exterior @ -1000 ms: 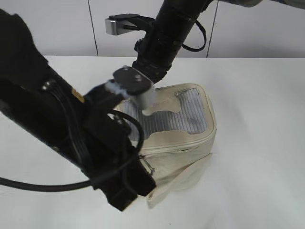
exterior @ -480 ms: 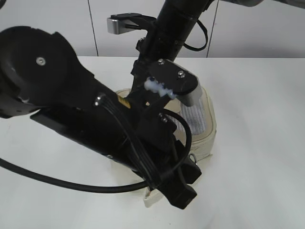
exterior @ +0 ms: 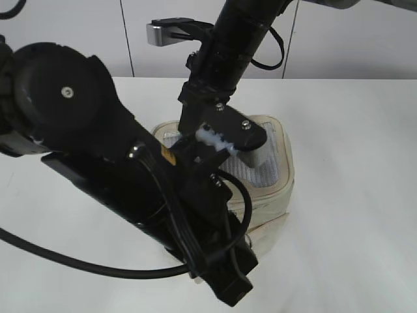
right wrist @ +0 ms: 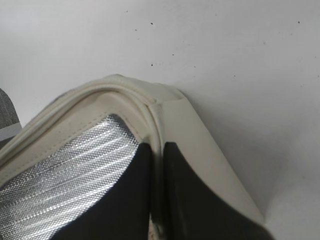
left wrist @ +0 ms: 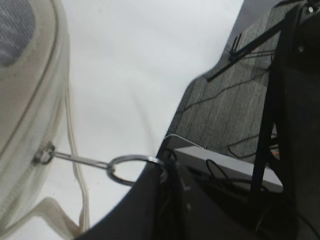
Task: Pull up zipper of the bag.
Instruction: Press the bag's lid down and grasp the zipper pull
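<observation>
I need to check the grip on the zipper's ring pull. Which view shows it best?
The left wrist view: the ring pull hangs off the bag, caught in the left gripper. The exterior view hides it behind the left arm; the right wrist view shows only the lid rim.

We see a cream bag [exterior: 273, 189] whose lid carries a silvery-grey mesh panel [right wrist: 65, 175] ribbed with fine pale stripes. Its zipper [left wrist: 47, 154] has a shiny silver ring pull [left wrist: 127, 167]. The table [exterior: 352, 163] is plain white with a few dark specks. Both arms are black, as are the right hand's fingers [right wrist: 185, 205].
</observation>
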